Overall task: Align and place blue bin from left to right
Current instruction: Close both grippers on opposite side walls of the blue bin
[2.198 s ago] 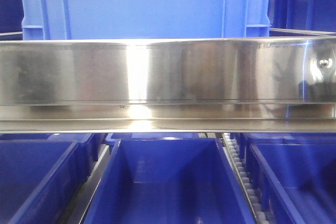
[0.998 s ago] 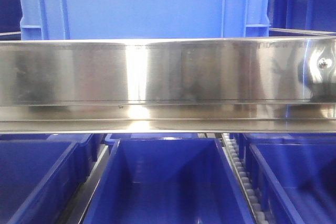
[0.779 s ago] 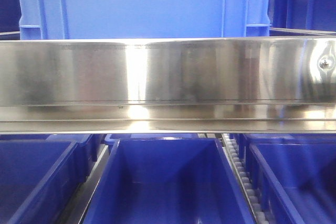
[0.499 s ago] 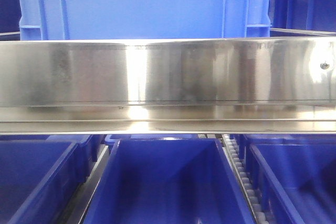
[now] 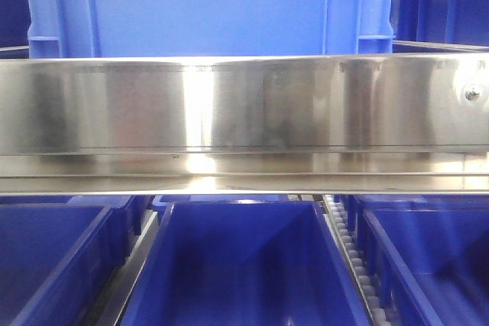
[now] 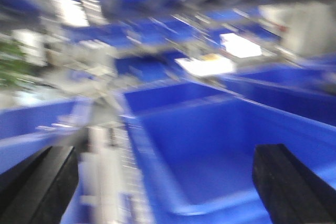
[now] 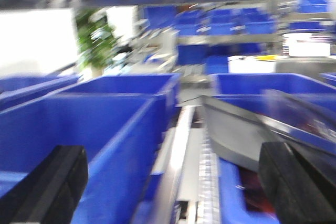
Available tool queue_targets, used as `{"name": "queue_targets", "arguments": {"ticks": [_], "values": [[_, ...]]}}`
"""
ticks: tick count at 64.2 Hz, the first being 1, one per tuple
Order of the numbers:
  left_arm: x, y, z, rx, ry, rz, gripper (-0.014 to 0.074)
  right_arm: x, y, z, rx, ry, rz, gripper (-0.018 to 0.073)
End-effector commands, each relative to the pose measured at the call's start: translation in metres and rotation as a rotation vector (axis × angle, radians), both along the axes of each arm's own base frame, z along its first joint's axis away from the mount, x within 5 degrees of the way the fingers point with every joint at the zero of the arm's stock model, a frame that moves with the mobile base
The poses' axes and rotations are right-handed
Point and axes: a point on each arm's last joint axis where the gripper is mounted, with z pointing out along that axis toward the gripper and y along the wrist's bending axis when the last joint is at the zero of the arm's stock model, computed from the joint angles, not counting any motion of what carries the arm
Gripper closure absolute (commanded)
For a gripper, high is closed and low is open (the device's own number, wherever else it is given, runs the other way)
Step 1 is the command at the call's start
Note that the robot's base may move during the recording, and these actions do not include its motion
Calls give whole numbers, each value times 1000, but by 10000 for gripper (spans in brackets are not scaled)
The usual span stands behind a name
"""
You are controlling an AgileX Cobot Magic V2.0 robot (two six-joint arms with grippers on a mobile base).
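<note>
The left gripper [image 6: 168, 182] is spread wide, its two black fingers [image 6: 42, 182] at the picture's lower corners with nothing between them. Ahead of and below it lies a deep-blue open plastic bin [image 6: 210, 145], which is probably the bin to be aligned, though the left wrist view is too smeared to be sure. The right gripper [image 7: 173, 182] is likewise parted and empty. It looks along a pale roller track [image 7: 202, 182] that runs between a blue bin on the left [image 7: 105, 129] and another on the right [image 7: 252, 85].

From the front, a polished steel rail [image 5: 244, 104] crosses the whole view. A pale-blue ribbed crate [image 5: 214, 5] stands behind and above it, and a row of dark blue bins sits below it, the middle one [image 5: 244, 265] close to its neighbours.

The chief risk, as I judge it, is a finger coming down on a bin's rim instead of clearing the wall, which would tip or shove the bin. The bins sit close together, so a crooked push could wedge one against the next or against the track. A lift that goes too high could knock the bin against the steel rail.
</note>
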Motion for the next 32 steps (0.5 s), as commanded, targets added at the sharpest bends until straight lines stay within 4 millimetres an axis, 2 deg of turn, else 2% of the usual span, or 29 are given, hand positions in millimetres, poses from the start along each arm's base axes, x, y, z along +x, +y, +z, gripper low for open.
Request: {"name": "queue_targets", "arguments": {"ticks": [1, 10, 17, 32], "values": [[21, -19, 6, 28, 89, -64, 27, 15, 7, 17, -39, 28, 77, -1], [60, -43, 21, 42, 207, -70, 27, 52, 18, 42, -62, 146, 174, -1], [91, -52, 27, 4, 329, -12, 27, 83, 25, 63, -87, 230, 221, -1], [161, -50, 35, -12, 534, 160, 27, 153, 38, 97, -116, 366, 284, -1]]}}
